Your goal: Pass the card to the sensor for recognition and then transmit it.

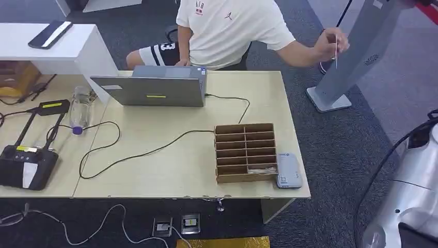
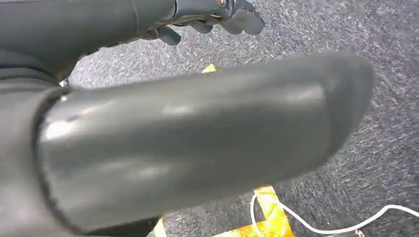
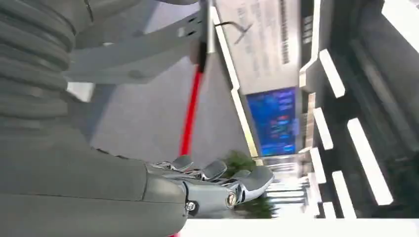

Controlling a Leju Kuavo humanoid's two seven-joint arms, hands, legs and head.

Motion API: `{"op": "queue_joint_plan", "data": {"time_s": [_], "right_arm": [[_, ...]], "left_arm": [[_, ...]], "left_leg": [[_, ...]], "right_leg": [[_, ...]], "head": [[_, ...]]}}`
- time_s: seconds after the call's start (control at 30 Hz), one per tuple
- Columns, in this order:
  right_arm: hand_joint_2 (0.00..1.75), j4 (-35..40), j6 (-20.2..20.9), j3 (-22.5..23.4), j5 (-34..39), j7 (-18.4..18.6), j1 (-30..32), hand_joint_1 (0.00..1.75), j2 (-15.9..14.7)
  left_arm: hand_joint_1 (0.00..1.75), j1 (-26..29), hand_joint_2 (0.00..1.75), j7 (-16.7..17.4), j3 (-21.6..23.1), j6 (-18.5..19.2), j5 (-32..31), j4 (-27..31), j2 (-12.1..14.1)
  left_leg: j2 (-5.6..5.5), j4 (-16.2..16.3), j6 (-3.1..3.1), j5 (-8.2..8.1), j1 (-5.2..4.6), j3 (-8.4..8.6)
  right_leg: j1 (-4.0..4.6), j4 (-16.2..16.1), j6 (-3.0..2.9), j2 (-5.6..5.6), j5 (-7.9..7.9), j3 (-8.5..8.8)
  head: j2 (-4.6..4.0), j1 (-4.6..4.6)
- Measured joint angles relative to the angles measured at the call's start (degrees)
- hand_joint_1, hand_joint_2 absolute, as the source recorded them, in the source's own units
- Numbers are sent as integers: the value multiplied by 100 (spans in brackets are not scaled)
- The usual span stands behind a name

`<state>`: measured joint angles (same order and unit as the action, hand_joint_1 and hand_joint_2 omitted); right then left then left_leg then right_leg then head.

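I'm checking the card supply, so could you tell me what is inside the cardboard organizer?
The cardboard organizer has mostly bare slots; something pale lies in the lower right slot. Its dividers hide the slot floors.

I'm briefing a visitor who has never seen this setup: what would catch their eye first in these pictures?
Probably the person in a white shirt seated behind the table, reaching out to hold a thin card up in the air, with the grey stand on the carpet in the background. Next, the cardboard organizer near the table's front right corner, with a small grey reader right beside it. The laptop and the black cable looping across the tabletop also stand out.
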<state>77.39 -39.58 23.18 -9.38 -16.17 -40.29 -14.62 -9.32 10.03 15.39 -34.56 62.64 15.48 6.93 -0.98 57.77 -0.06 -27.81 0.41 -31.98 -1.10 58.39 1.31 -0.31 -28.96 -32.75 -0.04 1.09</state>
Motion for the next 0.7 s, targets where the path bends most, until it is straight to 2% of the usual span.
{"op": "queue_joint_plan", "data": {"time_s": [0.1,0.2,0.3,0.4,0.53,0.7], "right_arm": [[175,281,22,-482,-801,-33,-80,0,-28],[175,447,298,-926,-1721,-206,-140,0,-127],[175,687,856,-1394,-2786,-285,-169,0,-260],[175,825,1517,-1917,-3747,-300,-174,0,-376],[175,849,1767,-2595,-4327,-302,-225,0,-402],[175,816,1943,-3154,-4563,-304,-301,0,-398]], "left_arm": [[0,14,0,-15,13,-4,-212,55,35],[0,67,0,-210,24,90,-354,155,87],[0,120,0,-464,59,90,-496,306,140],[0,139,0,-540,138,299,-561,373,197],[0,147,0,-584,308,509,-559,439,267],[0,173,0,-612,472,529,-561,503,352]], "left_leg": [[7,0,0,0,1,4],[7,0,0,0,1,4],[8,0,-1,0,2,5],[8,0,-1,0,4,3],[8,0,-1,0,4,0],[4,0,-1,0,6,-7]], "right_leg": [[1,0,0,5,0,-2],[1,0,0,4,0,-2],[2,0,0,9,0,-1],[4,0,0,7,0,-2],[4,0,0,8,0,-4],[5,-1,-1,3,-1,-8]], "head": [[0,0],[0,-2],[0,-2],[0,0],[0,-2],[0,2]]}}
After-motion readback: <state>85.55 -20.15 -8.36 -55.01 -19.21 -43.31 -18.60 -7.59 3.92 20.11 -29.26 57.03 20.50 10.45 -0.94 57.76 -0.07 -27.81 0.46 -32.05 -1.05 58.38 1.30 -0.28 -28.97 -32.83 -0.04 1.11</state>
